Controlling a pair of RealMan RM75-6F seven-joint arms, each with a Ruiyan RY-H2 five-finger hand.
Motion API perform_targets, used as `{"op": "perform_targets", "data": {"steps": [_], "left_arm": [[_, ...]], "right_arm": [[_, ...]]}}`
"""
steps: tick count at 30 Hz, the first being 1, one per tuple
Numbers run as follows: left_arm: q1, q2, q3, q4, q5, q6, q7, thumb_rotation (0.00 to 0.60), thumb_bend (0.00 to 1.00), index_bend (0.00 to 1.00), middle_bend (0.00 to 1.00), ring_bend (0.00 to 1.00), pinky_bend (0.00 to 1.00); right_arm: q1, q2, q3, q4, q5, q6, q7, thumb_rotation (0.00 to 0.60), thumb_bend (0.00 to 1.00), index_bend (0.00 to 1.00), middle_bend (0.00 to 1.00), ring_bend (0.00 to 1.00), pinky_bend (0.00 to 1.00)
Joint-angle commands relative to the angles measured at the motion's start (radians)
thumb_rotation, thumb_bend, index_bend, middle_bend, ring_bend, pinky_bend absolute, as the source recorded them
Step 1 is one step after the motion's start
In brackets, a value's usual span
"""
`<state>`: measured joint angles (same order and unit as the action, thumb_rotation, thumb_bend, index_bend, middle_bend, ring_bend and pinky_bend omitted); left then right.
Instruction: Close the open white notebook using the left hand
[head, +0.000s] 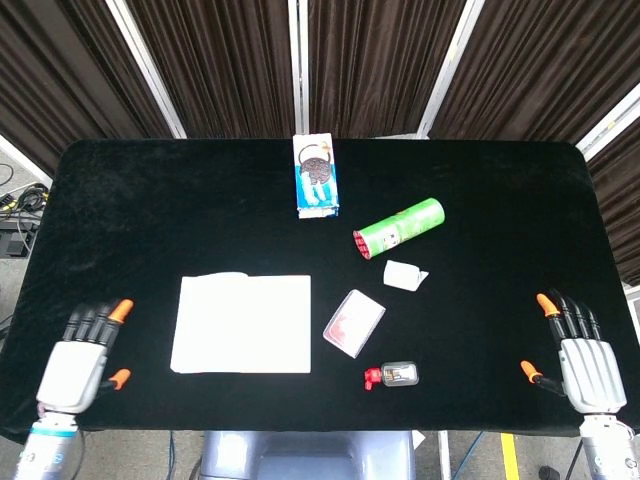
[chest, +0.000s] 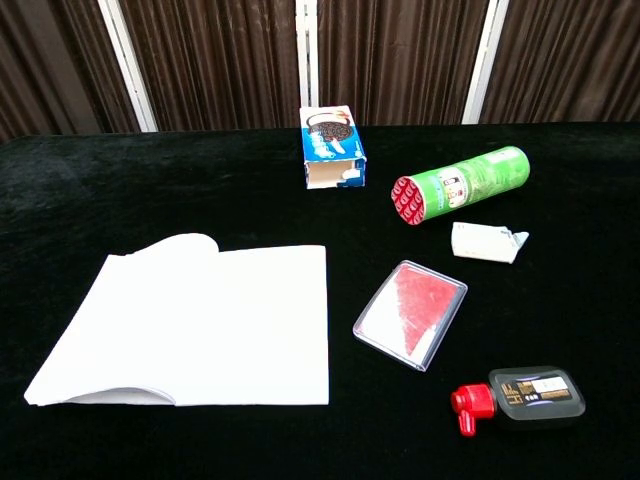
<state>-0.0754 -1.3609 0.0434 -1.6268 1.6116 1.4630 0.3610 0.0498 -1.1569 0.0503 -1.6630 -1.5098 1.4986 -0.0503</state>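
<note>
The open white notebook (head: 242, 323) lies flat on the black table, left of centre; in the chest view the notebook (chest: 195, 323) shows a page curling up near its spine. My left hand (head: 82, 355) hovers at the table's front left, left of the notebook and apart from it, fingers spread and holding nothing. Over at the front right edge, my right hand (head: 575, 352) is open too, far from the notebook. Neither hand appears in the chest view.
A blue cookie box (head: 316, 176) stands at the back centre. A green chip can (head: 398, 227) lies on its side, with a small white packet (head: 404, 275) below it. Right of the notebook lie a clear case with red inside (head: 354, 322) and a small red-capped bottle (head: 392, 375).
</note>
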Motion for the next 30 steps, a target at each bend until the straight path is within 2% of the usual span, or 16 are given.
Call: {"op": "perform_targets", "data": {"steps": [1, 9, 14, 22, 30], "left_arm": [[-0.025, -0.051, 0.019, 0.008, 0.016, -0.052, 0.041, 0.6, 0.14, 0.0, 0.0, 0.0, 0.0], [-0.059, -0.165, 0.022, 0.056, 0.002, -0.136, 0.129, 0.6, 0.2, 0.0, 0.0, 0.0, 0.0], [-0.07, -0.212, 0.015, 0.094, -0.023, -0.167, 0.16, 0.6, 0.31, 0.0, 0.0, 0.0, 0.0], [-0.083, -0.258, 0.0, 0.143, -0.04, -0.174, 0.175, 0.6, 0.31, 0.0, 0.0, 0.0, 0.0], [-0.087, -0.279, 0.002, 0.175, -0.061, -0.185, 0.184, 0.6, 0.25, 0.0, 0.0, 0.0, 0.0]], "right_arm": [[0.0, 0.0, -0.002, -0.001, -0.003, 0.0, 0.0, 0.6, 0.09, 0.0, 0.0, 0.0, 0.0], [-0.002, 0.008, -0.001, -0.006, 0.0, -0.001, 0.013, 0.6, 0.09, 0.0, 0.0, 0.0, 0.0], [-0.002, 0.012, -0.001, -0.01, 0.001, -0.003, 0.02, 0.6, 0.09, 0.0, 0.0, 0.0, 0.0], [-0.003, 0.017, -0.001, -0.015, 0.0, -0.002, 0.026, 0.6, 0.09, 0.0, 0.0, 0.0, 0.0], [-0.003, 0.015, -0.002, -0.014, -0.002, -0.002, 0.025, 0.6, 0.09, 0.0, 0.0, 0.0, 0.0]]}}
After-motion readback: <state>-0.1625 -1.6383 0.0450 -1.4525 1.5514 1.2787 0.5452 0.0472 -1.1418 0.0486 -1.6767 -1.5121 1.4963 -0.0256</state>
